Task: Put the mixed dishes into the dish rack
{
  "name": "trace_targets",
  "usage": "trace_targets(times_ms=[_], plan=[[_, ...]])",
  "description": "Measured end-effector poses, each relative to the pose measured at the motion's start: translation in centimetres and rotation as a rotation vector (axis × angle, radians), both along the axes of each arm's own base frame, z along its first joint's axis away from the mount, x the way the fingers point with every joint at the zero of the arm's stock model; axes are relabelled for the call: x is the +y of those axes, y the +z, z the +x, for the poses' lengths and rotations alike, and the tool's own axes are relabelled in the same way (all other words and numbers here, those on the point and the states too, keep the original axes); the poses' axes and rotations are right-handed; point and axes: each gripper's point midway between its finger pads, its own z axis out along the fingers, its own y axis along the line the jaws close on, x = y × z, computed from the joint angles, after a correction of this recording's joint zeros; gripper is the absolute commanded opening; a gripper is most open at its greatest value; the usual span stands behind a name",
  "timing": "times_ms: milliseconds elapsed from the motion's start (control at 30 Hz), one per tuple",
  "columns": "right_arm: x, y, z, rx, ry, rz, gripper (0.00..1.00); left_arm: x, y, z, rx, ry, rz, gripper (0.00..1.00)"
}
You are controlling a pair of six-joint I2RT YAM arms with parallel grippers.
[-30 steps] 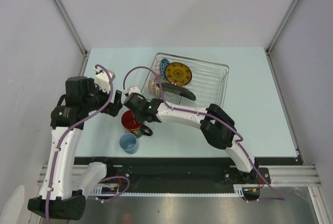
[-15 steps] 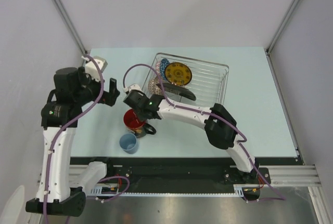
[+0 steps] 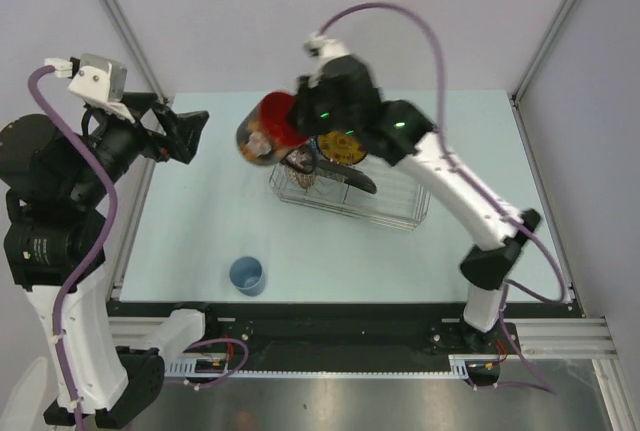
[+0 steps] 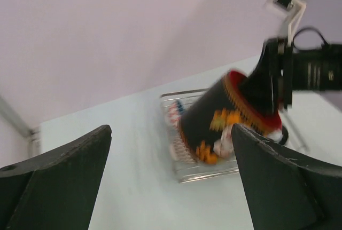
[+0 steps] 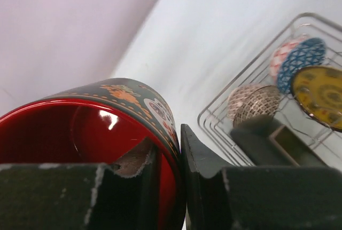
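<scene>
Black ceramic mug with red lining and orange print (image 3: pixel 262 134): in the top view, we are carrying it tilted, raised near the left end of the silver wire dish rack (image 3: pixel 420 213), in the right gripper (image 3: pixel 292 141).

In the left wrist view, the left gripper (image 4: pixel 170 129) is standing wide apart, empty.

In the right wrist view, the fingers (image 5: pixel 203 182) are pinching the mug's wall. We judge that passing it to the left gripper comes next. We are finding no legible lettering.

Plain pale walls (image 3: pixel 330 11) close in a light blue-green surface (image 3: pixel 200 221), with slanting metal posts (image 3: pixel 121 23) at the back corners, under even light.
</scene>
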Motion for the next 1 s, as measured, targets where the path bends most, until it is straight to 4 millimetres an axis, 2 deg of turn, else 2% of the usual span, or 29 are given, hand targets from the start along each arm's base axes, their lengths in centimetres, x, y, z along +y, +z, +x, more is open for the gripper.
trace_targets(times_ms=[67,100,167,233,267,300,367,467,533,600,633,667,767,867,1000], plan=[[-5.8,3.0,2.1,0.009,-0.075,0.135,0.0,-1.4,0.5,-0.5,0.005,-0.076,-0.053,1.0],[-9.1,3.8,3.3,0.014,-0.127,0.209,0.0,-2.4,0.7,-0.8,0.011,-0.131,-0.077,1.0],[-15.6,4.4,4.9,0.029,-0.243,0.352,0.0,-4.2,0.9,-1.4,0.029,-0.243,-0.131,1.0],[-21.9,3.5,6.5,0.048,-0.381,0.506,0.0,-6.7,0.2,-2.0,0.077,-0.417,-0.2,1.0],[-23.5,2.9,6.9,0.064,-0.426,0.548,0.0,-7.7,-0.5,-2.3,0.114,-0.484,-0.236,1.0],[-23.9,2.5,7.1,0.084,-0.437,0.576,0.0,-8.4,-1.2,-2.3,0.147,-0.543,-0.268,1.0],[-22.3,2.1,7.0,0.143,-0.385,0.642,0.0,-10.0,-3.4,-2.1,0.242,-0.667,-0.359,1.0],[-18.1,2.4,5.6,0.228,-0.234,0.722,0.0,-12.1,-6.8,-1.4,0.411,-0.782,-0.427,1.0],[-15.4,3.7,4.4,0.266,-0.121,0.784,0.0,-13.4,-8.4,-1.2,0.487,-0.832,-0.436,1.0],[-14.1,5.1,3.5,0.276,-0.048,0.836,0.0,-14.1,-9.4,-1.5,0.525,-0.864,-0.442,1.0],[-13.7,6.0,3.1,0.272,-0.017,0.865,0.0,-14.3,-9.7,-1.9,0.535,-0.883,-0.444,1.0],[-13.4,7.9,2.6,0.249,0.033,0.924,0.0,-14.7,-9.8,-2.3,0.536,-0.916,-0.447,1.0],[-12.9,8.7,2.2,0.242,0.064,0.951,0.0,-14.9,-9.6,-2.5,0.523,-0.935,-0.443,1.0],[-11.4,8.8,1.9,0.255,0.103,0.975,0.0,-15.4,-9.3,-2.7,0.501,-0.963,-0.438,1.0],[-8.6,7.6,1.6,0.309,0.147,0.976,0.0,-15.9,-9.2,-2.3,0.474,-0.971,-0.463,1.0]])
